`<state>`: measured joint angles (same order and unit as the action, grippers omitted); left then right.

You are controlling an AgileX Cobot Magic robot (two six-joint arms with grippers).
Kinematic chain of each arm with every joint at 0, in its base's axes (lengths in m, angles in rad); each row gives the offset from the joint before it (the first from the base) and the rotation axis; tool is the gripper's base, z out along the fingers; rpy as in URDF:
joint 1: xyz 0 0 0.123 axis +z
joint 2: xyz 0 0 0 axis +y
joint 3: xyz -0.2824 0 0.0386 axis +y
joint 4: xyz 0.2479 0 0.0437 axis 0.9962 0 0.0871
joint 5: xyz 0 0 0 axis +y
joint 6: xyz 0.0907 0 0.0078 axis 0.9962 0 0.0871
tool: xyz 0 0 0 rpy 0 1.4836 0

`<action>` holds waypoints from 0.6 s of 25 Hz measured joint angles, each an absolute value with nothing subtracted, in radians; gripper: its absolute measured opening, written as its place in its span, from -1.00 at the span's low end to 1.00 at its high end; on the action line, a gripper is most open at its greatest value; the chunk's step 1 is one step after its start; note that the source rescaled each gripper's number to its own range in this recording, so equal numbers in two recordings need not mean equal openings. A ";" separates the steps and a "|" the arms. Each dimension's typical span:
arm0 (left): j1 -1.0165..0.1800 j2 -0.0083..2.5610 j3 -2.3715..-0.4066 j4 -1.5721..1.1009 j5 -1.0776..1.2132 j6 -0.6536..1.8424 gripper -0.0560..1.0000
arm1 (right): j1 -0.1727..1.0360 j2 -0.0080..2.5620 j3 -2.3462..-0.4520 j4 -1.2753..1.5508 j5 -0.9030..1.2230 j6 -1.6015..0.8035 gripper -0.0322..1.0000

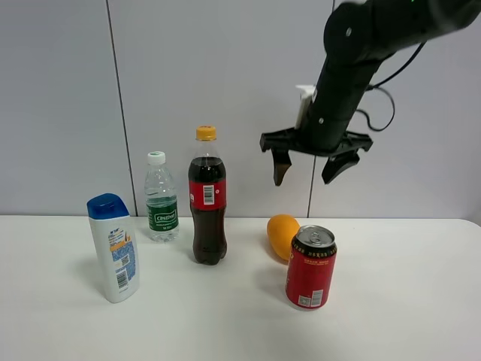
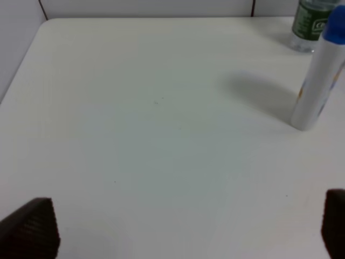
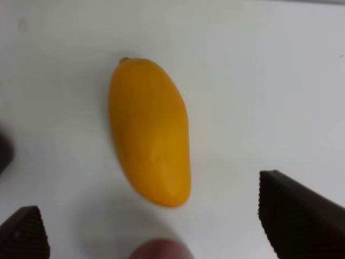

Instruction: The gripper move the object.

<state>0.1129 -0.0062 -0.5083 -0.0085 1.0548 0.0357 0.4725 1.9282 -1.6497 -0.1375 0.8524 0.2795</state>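
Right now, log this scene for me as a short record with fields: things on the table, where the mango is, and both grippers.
table: white, five things on it
standing: blue-capped white bottle, water bottle, cola bottle, red can
mango: lying on its side, beside and behind the red can, unheld
right gripper: open, in the air above the mango
left gripper: open over bare table, nothing between its fingers
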 joint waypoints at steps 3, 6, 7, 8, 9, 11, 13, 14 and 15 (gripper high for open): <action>0.113 -0.006 -0.508 -0.009 1.055 0.036 1.00 | 0.500 1.810 -1.650 -0.137 0.927 0.273 0.19; 0.113 -0.006 -0.508 -0.009 1.055 0.036 1.00 | 0.538 1.683 -1.650 -0.137 0.960 0.272 0.19; 0.113 -0.006 -0.508 -0.009 1.055 0.036 1.00 | 0.553 1.640 -1.650 -0.140 0.967 0.272 0.19; 0.113 -0.006 -0.508 -0.009 1.055 0.036 1.00 | 0.568 1.600 -1.650 -0.145 0.976 0.272 0.19; 0.113 -0.006 -0.508 -0.009 1.055 0.036 1.00 | 0.582 1.568 -1.650 -0.152 0.988 0.272 0.21; 0.113 -0.006 -0.508 -0.009 1.055 0.036 1.00 | 0.607 1.504 -1.650 -0.175 1.032 0.282 0.39; 0.113 -0.006 -0.508 -0.009 1.055 0.036 1.00 | 0.632 1.452 -1.650 -0.208 1.095 0.292 0.69; 0.113 -0.006 -0.508 -0.009 1.055 0.036 1.00 | 0.647 1.425 -1.650 -0.238 1.136 0.297 0.81; 0.113 -0.006 -0.508 -0.009 1.055 0.036 1.00 | 0.661 1.399 -1.650 -0.276 1.175 0.298 0.89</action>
